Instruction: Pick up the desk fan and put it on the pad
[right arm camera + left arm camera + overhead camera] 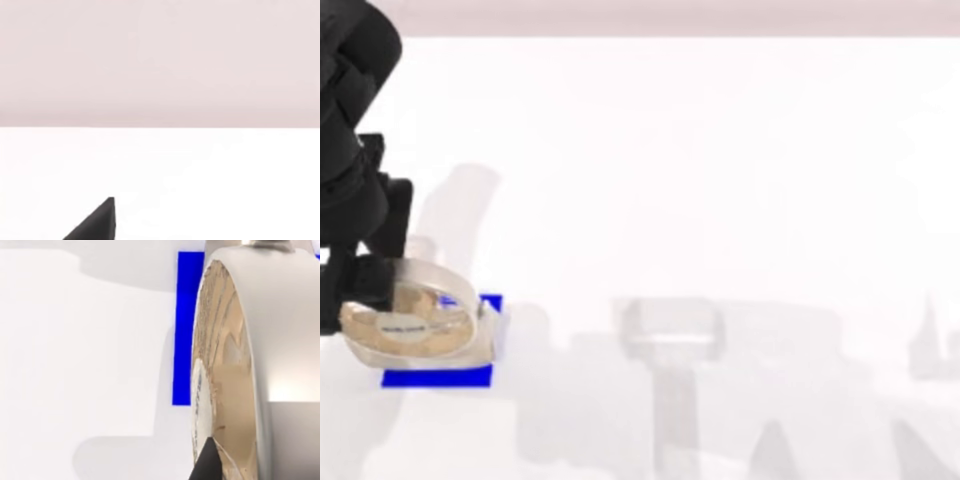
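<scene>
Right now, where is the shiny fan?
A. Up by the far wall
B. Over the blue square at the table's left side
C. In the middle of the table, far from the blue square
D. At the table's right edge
B: in the top view the desk fan covers much of the pad at the table's left side, with the left gripper at it.

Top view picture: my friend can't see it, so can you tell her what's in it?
The left arm's gripper is at the shiny desk fan, which sits over a blue pad near the left side of a white table. The fan hides most of the pad. The right arm is not in this picture.
</scene>
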You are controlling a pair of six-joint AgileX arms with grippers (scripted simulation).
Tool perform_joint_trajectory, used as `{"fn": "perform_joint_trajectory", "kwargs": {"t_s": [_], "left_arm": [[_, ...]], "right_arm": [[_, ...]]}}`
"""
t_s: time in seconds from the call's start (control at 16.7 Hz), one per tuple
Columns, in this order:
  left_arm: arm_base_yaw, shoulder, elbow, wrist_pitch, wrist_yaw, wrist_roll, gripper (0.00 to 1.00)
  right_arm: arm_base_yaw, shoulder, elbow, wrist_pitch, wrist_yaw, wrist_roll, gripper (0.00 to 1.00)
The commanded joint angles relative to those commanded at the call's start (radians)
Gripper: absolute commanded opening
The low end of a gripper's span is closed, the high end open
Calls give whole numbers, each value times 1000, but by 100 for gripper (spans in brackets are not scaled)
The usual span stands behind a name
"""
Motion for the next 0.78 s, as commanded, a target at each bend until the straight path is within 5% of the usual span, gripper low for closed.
{"fn": "perform_joint_trajectory", "kwargs": {"t_s": [0.42, 0.78], "left_arm": [[0, 0, 0, 0, 0, 0, 98], [0, 0, 0, 0, 0, 0, 100]], "right_arm": [[0, 0, 0, 0, 0, 0, 100], [0, 0, 0, 0, 0, 0, 100]]}}
